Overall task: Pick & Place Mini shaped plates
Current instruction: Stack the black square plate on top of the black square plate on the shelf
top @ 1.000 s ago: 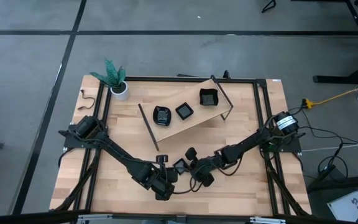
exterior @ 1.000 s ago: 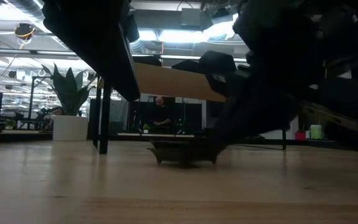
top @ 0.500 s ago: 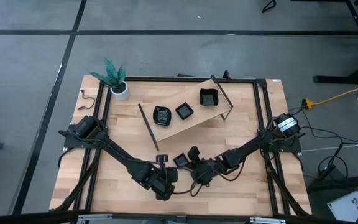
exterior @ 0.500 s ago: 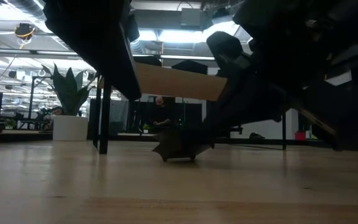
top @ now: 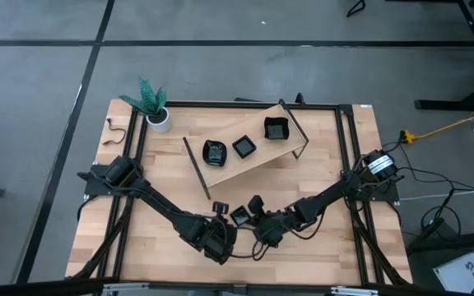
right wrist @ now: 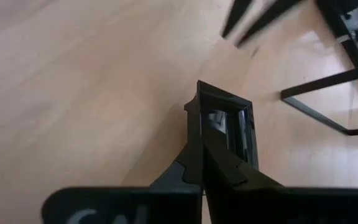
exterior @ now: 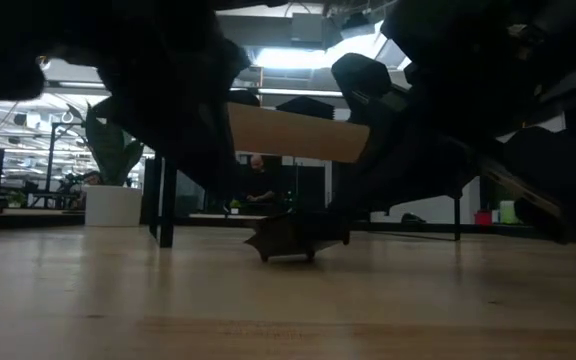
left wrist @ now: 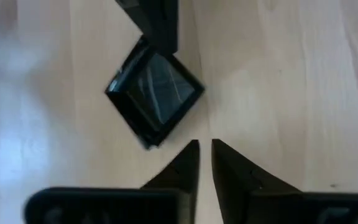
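We see both arms meeting near the middle of the table's [top: 163, 177] front edge. The right gripper [top: 250, 217] has its fingers pressed onto the rim of a small square black plate [left wrist: 156, 98], which sits tilted with one side raised off the wood in the low view. The left gripper [left wrist: 204, 148] hovers just beside that plate, its fingers [left wrist: 188, 163] set a narrow slit apart and holding nothing. Three more mini shaped plates [top: 243, 146] sit in a row on the raised wooden shelf [top: 257, 163] toward the table's back edge. A white pot with a green plant [top: 150, 104] stands at the back left corner.
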`<move>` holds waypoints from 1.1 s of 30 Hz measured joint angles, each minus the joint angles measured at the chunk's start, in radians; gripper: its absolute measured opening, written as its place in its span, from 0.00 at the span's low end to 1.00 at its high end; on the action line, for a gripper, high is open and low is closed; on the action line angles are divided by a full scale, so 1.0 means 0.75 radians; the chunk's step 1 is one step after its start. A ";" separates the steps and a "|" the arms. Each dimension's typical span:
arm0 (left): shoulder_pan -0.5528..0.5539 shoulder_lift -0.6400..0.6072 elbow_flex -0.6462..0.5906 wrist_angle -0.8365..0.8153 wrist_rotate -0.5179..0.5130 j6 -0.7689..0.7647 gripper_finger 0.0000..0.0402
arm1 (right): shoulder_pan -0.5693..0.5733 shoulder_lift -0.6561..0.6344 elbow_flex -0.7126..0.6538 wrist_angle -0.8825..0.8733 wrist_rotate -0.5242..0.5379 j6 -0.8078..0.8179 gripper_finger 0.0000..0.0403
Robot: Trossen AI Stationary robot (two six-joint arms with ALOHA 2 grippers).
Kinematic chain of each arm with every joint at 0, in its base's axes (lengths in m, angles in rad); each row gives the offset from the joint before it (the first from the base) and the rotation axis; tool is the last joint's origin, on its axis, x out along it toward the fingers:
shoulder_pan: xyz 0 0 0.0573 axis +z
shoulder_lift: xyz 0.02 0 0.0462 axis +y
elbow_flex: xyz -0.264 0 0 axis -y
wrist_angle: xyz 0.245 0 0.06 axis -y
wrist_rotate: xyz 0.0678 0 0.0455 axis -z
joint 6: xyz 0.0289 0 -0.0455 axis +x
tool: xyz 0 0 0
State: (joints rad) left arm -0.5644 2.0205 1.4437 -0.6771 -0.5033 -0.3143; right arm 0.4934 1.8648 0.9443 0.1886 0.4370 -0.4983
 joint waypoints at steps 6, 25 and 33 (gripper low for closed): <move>0.034 0.000 0.000 -0.001 0.028 0.107 0.21 | 0.000 0.000 0.000 0.001 -0.014 0.000 0.00; 0.062 0.050 0.001 0.002 -0.102 0.315 0.30 | 0.000 0.000 0.000 0.002 -0.016 0.000 0.00; 0.057 0.052 0.001 0.011 -0.156 0.381 0.26 | 0.000 0.000 0.000 0.002 -0.017 0.000 0.00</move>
State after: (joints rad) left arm -0.5218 2.0594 1.4445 -0.6687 -0.6202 -0.0288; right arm 0.4934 1.8648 0.9443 0.1902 0.4240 -0.4982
